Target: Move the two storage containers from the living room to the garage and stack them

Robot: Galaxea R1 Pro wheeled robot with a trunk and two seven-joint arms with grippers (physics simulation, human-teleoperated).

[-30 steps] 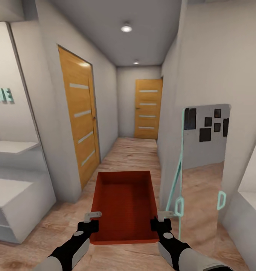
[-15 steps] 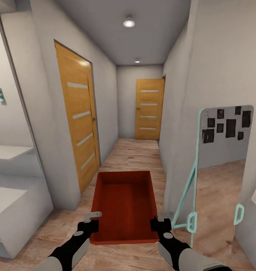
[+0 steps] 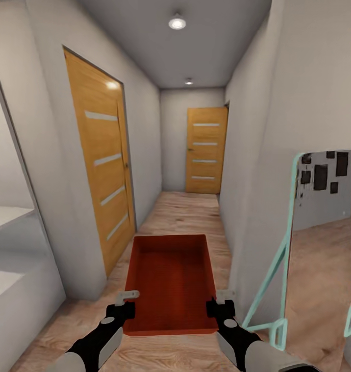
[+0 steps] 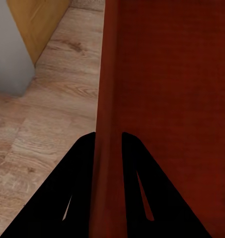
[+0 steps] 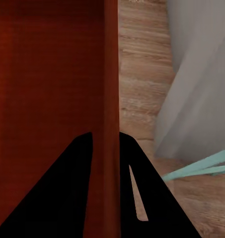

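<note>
Bin: we carry one orange-red bin [image 3: 170, 281] in front of us, held off the wood floor [image 3: 186, 212] at the mouth of a hallway.
Left gripper: our left gripper [image 3: 125, 305] is clamped on the bin's left wall near the near corner; in the left wrist view the two dark fingers [image 4: 75, 198] sit one on each side of the wall [image 4: 108, 148], one inside the bin and one outside, touching it.
Right gripper: our right gripper [image 3: 222, 304] is clamped the same way on the right wall near the near corner; in the right wrist view the wall [image 5: 105, 148] runs up between its fingers [image 5: 67, 198], the bin's inside to one side and floor to the other.
Bin's place between hands: the bin spans the gap between our grippers, its near end just past them and the rest reaching away from us.
Long axis: it runs near to far, in line with the hallway; the open top faces up and the bin looks level.
Inside: we see a flat bottom and plain walls, with nothing in it.
Left of us: a grey wall with a wooden door [image 3: 100, 170].
Far end: a second wooden door [image 3: 205, 150] closes the hallway.
Right of us: a mirror [image 3: 320, 243] with a teal frame leans against the wall, near the right gripper but apart from it.
Ceiling: two round lights [image 3: 177, 23].
</note>
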